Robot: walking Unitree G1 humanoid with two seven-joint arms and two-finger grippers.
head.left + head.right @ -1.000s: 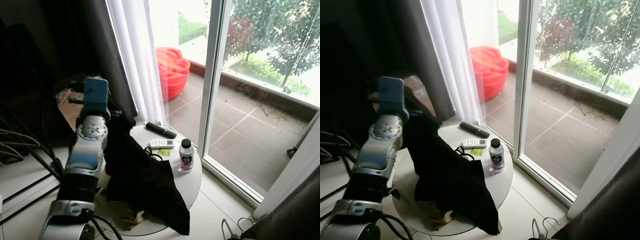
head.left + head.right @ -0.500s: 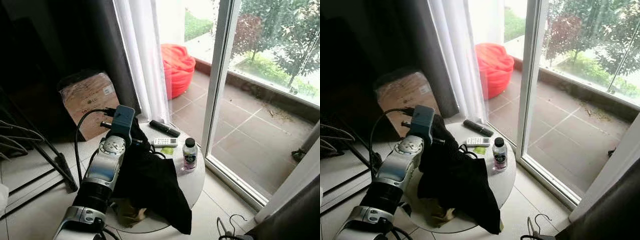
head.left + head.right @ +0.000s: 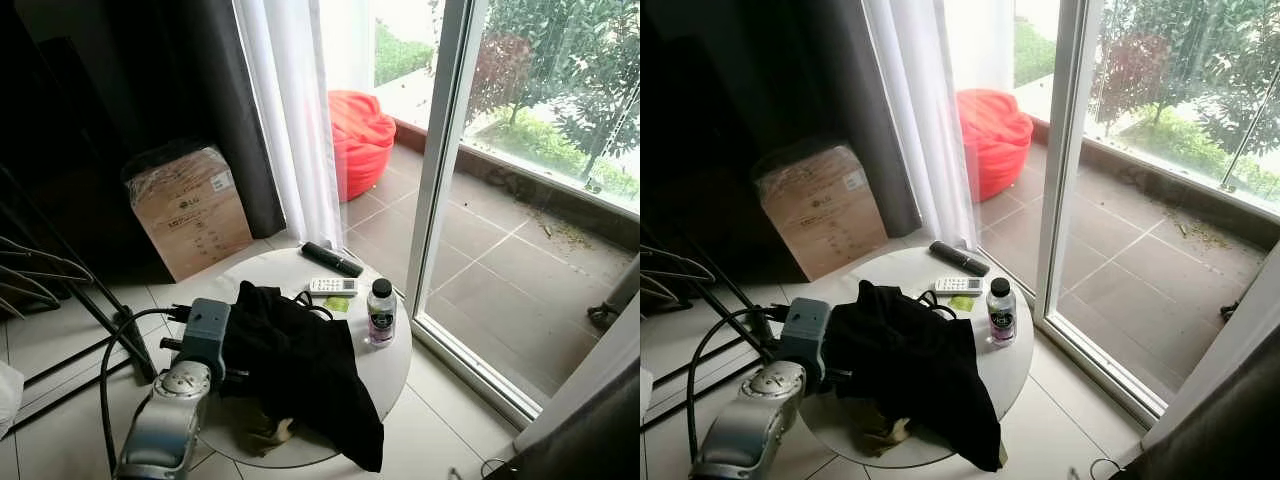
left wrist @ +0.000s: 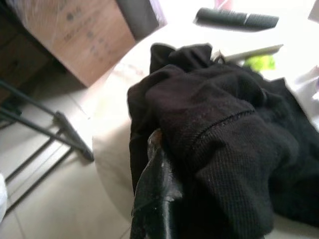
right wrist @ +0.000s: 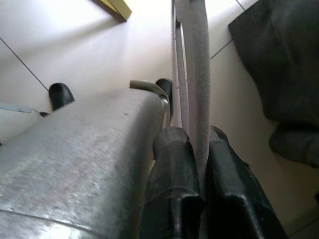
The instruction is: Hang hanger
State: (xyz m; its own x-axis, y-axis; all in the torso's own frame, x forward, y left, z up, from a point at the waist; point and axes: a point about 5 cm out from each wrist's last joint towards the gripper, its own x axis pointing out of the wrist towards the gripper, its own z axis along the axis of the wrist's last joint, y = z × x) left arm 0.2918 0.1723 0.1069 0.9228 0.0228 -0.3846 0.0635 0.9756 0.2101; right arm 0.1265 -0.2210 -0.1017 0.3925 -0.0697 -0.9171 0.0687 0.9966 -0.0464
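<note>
- Presently, the right end effector (image 5: 199, 199) is clenched on the hanger (image 5: 195, 74), a thin, stiff, light, fabric-wrapped bar held above the floor; grasp looks secure.
- Left end effector (image 4: 157, 199) sits in the black garment (image 3: 300, 360) on the table (image 3: 385, 365); grip indeterminate.

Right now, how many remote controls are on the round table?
2: a black remote at the table's far edge, and a white remote just nearer, beside the bottle. The black garment may hide more.
</note>
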